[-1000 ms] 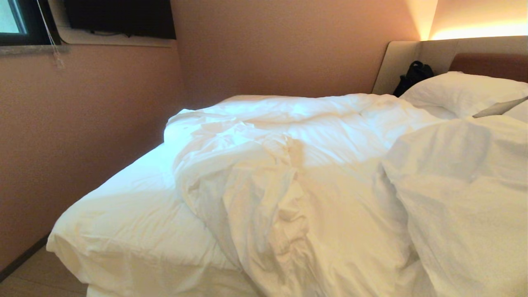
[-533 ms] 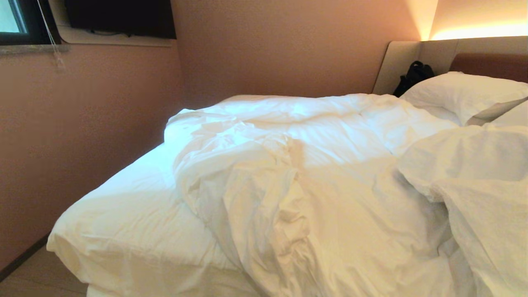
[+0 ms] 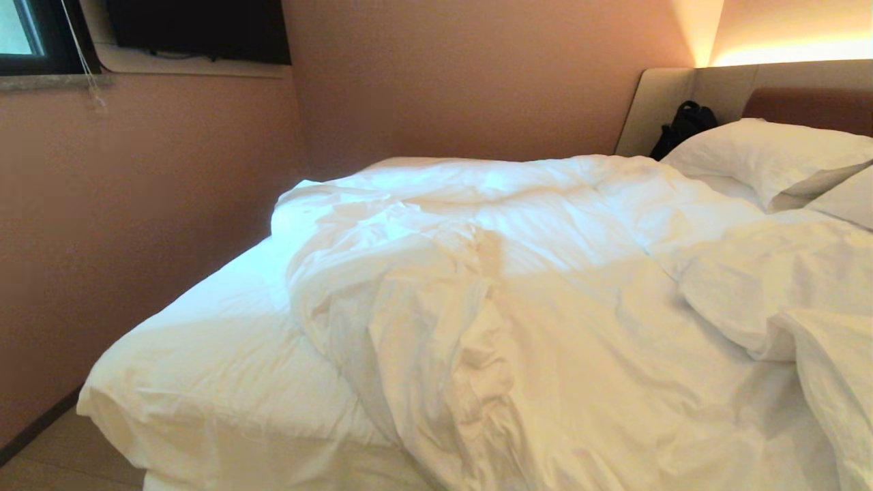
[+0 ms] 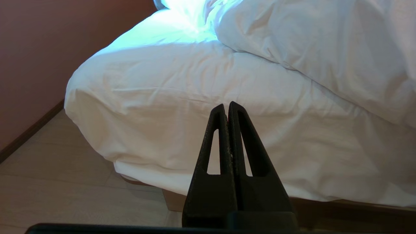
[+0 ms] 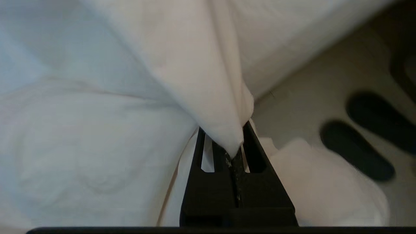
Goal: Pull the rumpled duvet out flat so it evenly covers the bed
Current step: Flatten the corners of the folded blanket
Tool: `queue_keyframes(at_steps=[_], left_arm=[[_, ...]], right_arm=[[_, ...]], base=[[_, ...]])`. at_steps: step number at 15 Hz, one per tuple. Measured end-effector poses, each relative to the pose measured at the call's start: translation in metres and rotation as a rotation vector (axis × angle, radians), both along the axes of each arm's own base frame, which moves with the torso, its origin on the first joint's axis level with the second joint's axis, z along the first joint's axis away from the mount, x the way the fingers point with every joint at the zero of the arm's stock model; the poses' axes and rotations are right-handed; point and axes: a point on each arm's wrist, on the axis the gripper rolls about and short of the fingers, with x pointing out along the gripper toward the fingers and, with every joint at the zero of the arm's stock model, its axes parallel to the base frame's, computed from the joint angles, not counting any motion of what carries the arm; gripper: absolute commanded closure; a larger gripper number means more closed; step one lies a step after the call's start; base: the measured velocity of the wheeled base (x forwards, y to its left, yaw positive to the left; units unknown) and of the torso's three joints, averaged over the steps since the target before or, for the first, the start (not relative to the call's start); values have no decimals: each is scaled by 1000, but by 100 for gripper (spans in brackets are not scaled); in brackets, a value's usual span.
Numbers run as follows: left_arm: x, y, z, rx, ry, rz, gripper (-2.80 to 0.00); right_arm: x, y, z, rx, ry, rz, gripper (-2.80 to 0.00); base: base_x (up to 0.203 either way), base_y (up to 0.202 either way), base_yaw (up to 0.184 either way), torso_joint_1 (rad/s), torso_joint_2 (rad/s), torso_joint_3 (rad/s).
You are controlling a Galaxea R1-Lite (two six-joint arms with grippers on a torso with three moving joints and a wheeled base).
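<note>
The puffy white duvet (image 3: 518, 286) lies rumpled over the bed (image 3: 204, 382), bunched in a ridge down the middle and folded over at the right edge. The foot-left part of the mattress shows only its fitted sheet. In the right wrist view my right gripper (image 5: 232, 139) is shut on a pinched fold of the duvet (image 5: 208, 84), which rises in a taut cone from the jaws. That gripper is outside the head view. My left gripper (image 4: 226, 105) is shut on nothing, low beside the bed's near corner (image 4: 107, 107).
Two white pillows (image 3: 764, 153) lean on the beige headboard (image 3: 689, 85), with a black bag (image 3: 685, 123) in the corner. A pink wall (image 3: 136, 177) runs close along the bed's far side. Pale floor (image 4: 48, 182) and dark shapes (image 5: 357, 149) lie beside the bed.
The lifted fold of duvet at the right has dropped and slid off to the right, uncovering the second pillow and more of the flat duvet. The left arm has not moved.
</note>
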Motion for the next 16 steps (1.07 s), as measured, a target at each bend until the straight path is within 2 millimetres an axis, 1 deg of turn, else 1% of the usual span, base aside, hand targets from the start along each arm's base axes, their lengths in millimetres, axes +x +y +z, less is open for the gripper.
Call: queue_keyframes(at_steps=[4,5,8,11,13,16], left_arm=[[0,0,0,0,0,0,0],[0,0,0,0,0,0,0],[0,0,0,0,0,0,0],[0,0,0,0,0,0,0],[0,0,0,0,0,0,0],[0,0,0,0,0,0,0]], right_arm=[[3,-24,-28,63,113,-44,0],[4,-28,-34,73,133,-47,-280],[5,-34,-44,101,169,-47,-280],[5,-31,-45,122,172,-32,-280],[3,-21,-36,110,160,-11,-280],[1,1,-18,82,119,67,-280]], base=[[0,0,0,0,0,0],[0,0,0,0,0,0],[0,0,0,0,0,0],[0,0,0,0,0,0],[0,0,0,0,0,0],[0,0,0,0,0,0]])
